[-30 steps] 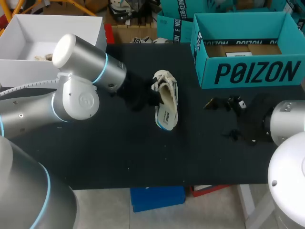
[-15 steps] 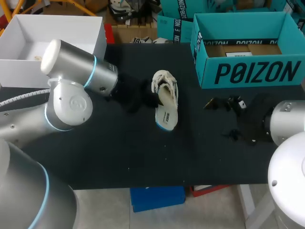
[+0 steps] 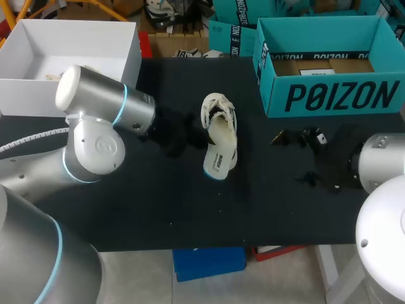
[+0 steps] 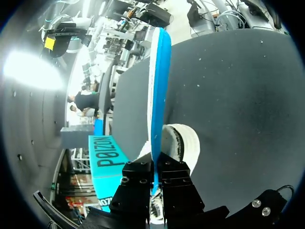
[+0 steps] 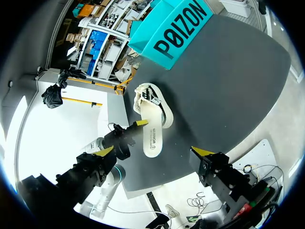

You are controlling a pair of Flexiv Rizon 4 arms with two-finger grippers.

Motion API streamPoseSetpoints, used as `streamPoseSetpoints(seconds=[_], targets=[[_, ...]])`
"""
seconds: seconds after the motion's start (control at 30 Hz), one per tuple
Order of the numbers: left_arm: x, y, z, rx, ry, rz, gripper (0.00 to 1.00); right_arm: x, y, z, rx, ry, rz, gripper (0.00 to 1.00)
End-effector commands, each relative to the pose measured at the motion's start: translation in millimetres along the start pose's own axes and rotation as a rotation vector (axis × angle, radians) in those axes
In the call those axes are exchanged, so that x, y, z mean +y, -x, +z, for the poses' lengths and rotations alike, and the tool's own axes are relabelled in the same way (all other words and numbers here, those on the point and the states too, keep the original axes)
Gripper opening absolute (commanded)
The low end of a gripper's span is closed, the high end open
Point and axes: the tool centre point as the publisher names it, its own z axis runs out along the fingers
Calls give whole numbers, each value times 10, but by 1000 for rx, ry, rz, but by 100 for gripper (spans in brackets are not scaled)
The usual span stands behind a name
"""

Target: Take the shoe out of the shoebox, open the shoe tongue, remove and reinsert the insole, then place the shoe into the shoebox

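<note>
Shoe [image 3: 218,114] is lying unboxed mid-frame — left gripper [image 4: 156,167] is clamping the half-out insole [image 3: 217,161], right gripper [image 5: 153,151] gaping; reinserting, boxing probably remaining.

surface: black table [image 3: 253,209] | middle: white shoe [image 3: 215,111] — far right corner: teal shoebox [image 3: 329,95]

1. The shoe [image 3: 221,117] lay mid-table [image 3: 158,209], with the insole [image 3: 217,158] sticking out toward the front.
2. The shoebox [image 3: 329,95] stood behind it, to the right.
3. The left gripper [image 4: 156,167] was at the shoe's left.
</note>
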Motion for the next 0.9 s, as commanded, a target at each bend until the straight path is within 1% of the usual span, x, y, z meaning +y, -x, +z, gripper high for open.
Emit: streamPoseSetpoints(seconds=[0.03,0.17,0.3,0.47,0.63,0.8,0.9], targets=[[65,80,-14,29,4,3,0,12,81,-80,15,-86,14,100],[52,120,-111,48,12,9,0,12,81,-80,15,-86,14,100],[48,124,-132,50,19,15,0,12,81,-80,15,-86,14,100],[12,70,2,50,8,9,0,12,81,-80,15,-86,14,100],[47,23,117,61,-3,-10,0,12,81,-80,15,-86,14,100],[127,-14,161,88,10,-13,0,12,81,-80,15,-86,14,100],[147,-4,129,97,27,-11,0,12,81,-80,15,-86,14,100]])
